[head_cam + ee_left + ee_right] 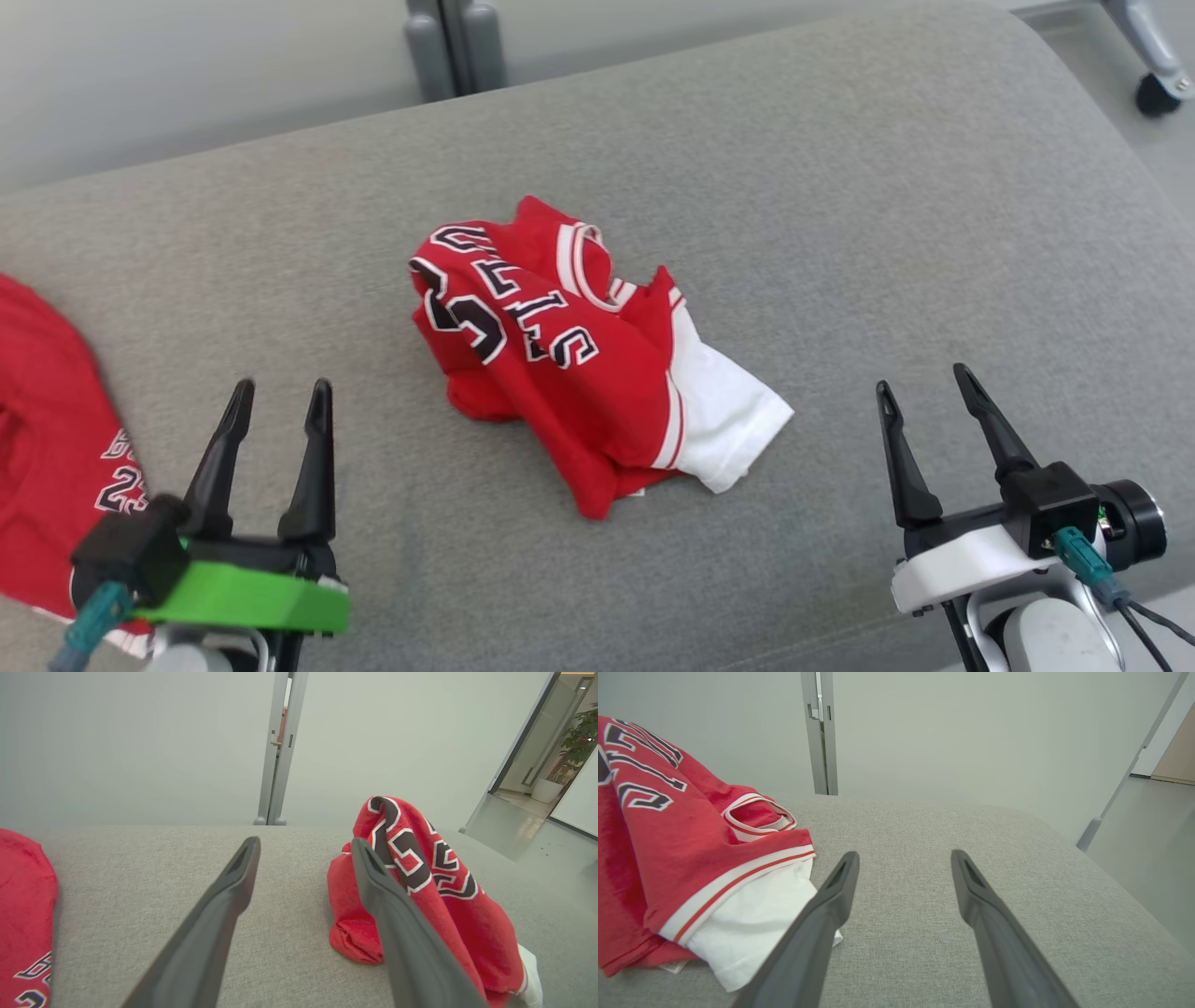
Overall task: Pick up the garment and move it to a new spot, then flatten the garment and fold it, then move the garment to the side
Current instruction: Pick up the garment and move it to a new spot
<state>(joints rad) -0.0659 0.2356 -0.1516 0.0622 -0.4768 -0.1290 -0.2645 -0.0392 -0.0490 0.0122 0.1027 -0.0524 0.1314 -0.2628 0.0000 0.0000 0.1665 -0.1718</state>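
The garment (569,364) is a red jersey with black-and-white lettering and a white sleeve, lying crumpled in a heap in the middle of the grey cushioned surface (840,233). My left gripper (280,397) stands open at the lower left, a short way to the left of and nearer than the heap, with nothing between its fingers. In the left wrist view the garment (420,891) rises just beyond the right finger. My right gripper (924,383) is open at the lower right, empty, to the right of the white sleeve (752,924).
A second red jersey (47,448) lies at the left edge of the surface, partly behind my left gripper. A grey post (453,47) and a pale wall stand behind the surface. A castor wheel (1158,93) is on the floor at the far right.
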